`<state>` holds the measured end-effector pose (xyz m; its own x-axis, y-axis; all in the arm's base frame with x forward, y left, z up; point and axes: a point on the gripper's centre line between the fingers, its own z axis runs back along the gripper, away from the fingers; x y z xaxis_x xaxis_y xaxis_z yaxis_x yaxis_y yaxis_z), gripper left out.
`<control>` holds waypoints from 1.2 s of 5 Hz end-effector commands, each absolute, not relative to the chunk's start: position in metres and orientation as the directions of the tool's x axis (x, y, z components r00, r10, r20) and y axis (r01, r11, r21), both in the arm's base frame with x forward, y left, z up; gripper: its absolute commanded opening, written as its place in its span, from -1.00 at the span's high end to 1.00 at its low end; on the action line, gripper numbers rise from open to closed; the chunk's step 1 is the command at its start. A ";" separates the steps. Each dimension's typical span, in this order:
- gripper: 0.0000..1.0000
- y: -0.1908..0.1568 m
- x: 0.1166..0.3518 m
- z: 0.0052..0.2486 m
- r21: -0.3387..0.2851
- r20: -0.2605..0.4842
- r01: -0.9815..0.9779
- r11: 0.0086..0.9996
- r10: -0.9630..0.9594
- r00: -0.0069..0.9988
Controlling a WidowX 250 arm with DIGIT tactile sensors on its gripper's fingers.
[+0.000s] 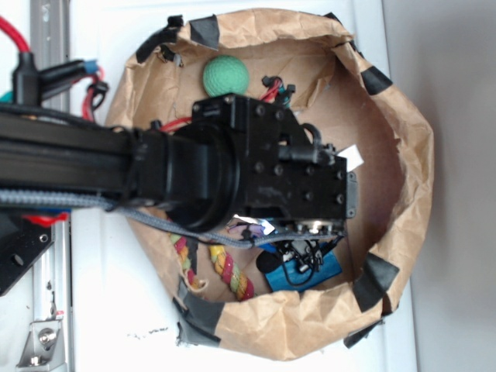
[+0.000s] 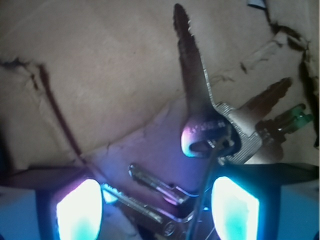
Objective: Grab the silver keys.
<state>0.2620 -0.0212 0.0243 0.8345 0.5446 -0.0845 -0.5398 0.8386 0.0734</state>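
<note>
At the bottom of the wrist view: a clipper-like metal tool lying flat on the brown paper [image 2: 100, 75], shiny pieces pointing up and left, lower end cut off by the picture's edge. This tool set in the gap of the gripper [image 2: 156, 207], between its two glowing fingers [image 2: 77, 212], which stand wide apart; one piece just beside the left-hand pad, touching or not cannot be told. Nothing clamped.

Just above, near but apart, the bunch of silver keys [image 2: 212, 127], partly in shadow, one long brownish blade pointing straight up, others fanned to the right. A thin black wire [image 2: 205, 185] running down from that bunch's head across the gap.

From the exterior view, only a bright glint of metal [image 1: 249, 228] showing under the black arm [image 1: 77, 167]. Around it, a round bin lined with crumpled paper, edges held by black tape [image 1: 377, 277]. Green ball [image 1: 225, 75] at the far side, well apart; striped rope [image 1: 231, 273] and a blue block [image 1: 310, 271] along the near wall.
</note>
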 end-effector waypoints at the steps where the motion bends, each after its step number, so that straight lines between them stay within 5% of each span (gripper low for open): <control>1: 1.00 -0.013 0.265 0.031 0.047 -0.077 -0.559 0.828 0.560 0.825; 4: 1.00 -0.012 0.266 0.043 0.034 -0.064 -0.550 0.834 0.551 0.832; 6: 1.00 -0.007 0.277 0.072 0.114 -0.018 -0.504 0.856 0.509 0.861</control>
<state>0.2693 -0.0087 0.0528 0.8552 0.5096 -0.0949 -0.4926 0.8559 0.1574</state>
